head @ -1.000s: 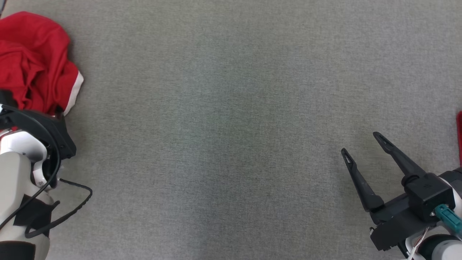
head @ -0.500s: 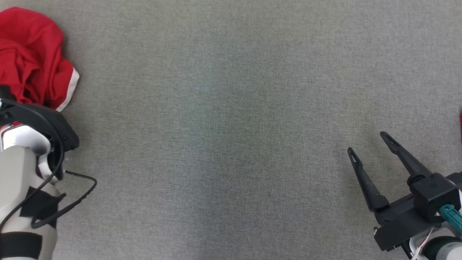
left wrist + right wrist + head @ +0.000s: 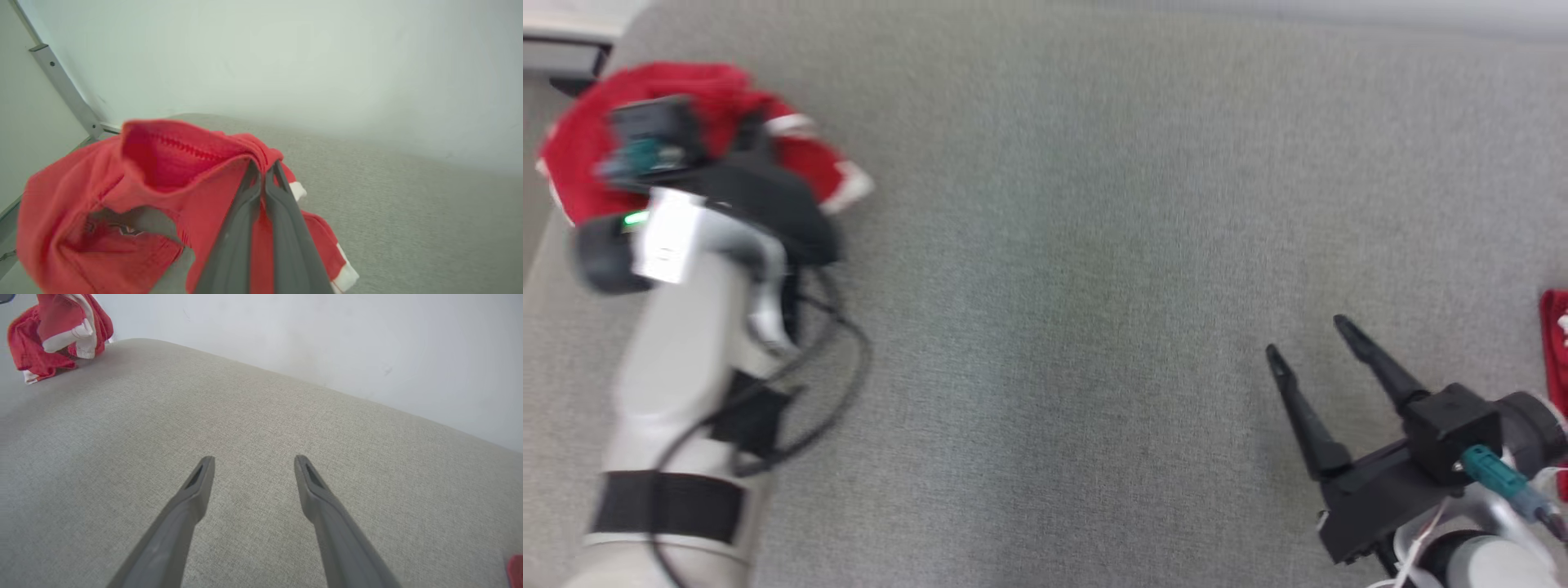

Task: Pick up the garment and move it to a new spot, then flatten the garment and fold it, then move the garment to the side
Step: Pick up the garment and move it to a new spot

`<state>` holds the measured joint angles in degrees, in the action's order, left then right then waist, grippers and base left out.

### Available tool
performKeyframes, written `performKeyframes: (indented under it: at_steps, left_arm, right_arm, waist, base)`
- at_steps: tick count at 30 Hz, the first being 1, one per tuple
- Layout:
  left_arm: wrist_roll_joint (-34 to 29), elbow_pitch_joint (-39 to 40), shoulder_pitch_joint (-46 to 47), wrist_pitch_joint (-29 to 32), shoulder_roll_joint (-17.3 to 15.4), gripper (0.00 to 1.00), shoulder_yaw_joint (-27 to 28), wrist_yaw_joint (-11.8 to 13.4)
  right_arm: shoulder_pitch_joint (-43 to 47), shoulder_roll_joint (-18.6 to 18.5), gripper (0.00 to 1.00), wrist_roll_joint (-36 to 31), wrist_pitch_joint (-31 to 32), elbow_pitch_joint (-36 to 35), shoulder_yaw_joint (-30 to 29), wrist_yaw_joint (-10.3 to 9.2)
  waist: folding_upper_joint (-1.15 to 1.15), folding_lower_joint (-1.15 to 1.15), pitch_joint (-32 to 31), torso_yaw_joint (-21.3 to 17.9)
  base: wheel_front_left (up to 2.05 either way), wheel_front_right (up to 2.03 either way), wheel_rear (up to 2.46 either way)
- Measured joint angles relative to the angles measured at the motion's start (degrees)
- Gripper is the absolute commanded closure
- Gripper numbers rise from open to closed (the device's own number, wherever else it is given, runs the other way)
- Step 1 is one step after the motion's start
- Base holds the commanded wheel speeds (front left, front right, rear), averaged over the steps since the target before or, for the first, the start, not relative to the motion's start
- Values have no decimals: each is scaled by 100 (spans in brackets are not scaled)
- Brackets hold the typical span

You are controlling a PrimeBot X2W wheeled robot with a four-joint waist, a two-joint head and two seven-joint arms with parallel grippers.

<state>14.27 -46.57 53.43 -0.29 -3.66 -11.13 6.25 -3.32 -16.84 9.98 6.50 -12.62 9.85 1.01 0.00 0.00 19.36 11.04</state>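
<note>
Gripping a fold of the red garment [image 3: 163, 163] w/ left end effector [image 3: 263, 171], fingers pressed together, cloth bunched round the tips. Sitting crumpled at far-left back corner of the grey table [image 3: 1054, 286], white trim showing, partly under left forearm [image 3: 686, 343] in head view (blurred). Holding nothing w/ right end effector [image 3: 1307, 338]: fingers spread wide, over bare table at lower right, well apart from garment. Also spotting a 2nd red cloth [image 3: 1553, 327] at right edge, cut off.
</note>
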Motion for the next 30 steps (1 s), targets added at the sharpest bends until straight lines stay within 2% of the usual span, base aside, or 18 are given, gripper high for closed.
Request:
performKeyframes:
  at_steps: [4, 15, 19, 30]
  left_arm:
    - [-167, 210, -7, -227, 283, 100, -359, -81]
    - [-187, 926, -428, -487, 242, 100, -1080, -591]
    - [-194, 1284, -711, -477, 207, 100, -1403, -731]
    - [13, 2236, -1094, -216, 182, 100, -1790, -723]
  right_arm:
    - [-90, 209, 0, 65, -133, 288, 102, 0]
    - [-41, 740, 0, 261, -480, 1061, 380, -37]
    - [82, 846, 0, 265, -582, 1161, 444, -76]
    - [328, 811, 0, 287, -788, 1200, 285, -204]
  waist:
    - [0, 0, -291, 34]
    - [-1, -1, -1152, -127]
    - [-1, -1, -1383, -351]
    - [-1, -1, -1691, -1171]
  base:
    - [0, 0, 0]
    - [0, 0, 0]
    - [0, 0, 0]
    - [0, 0, 0]
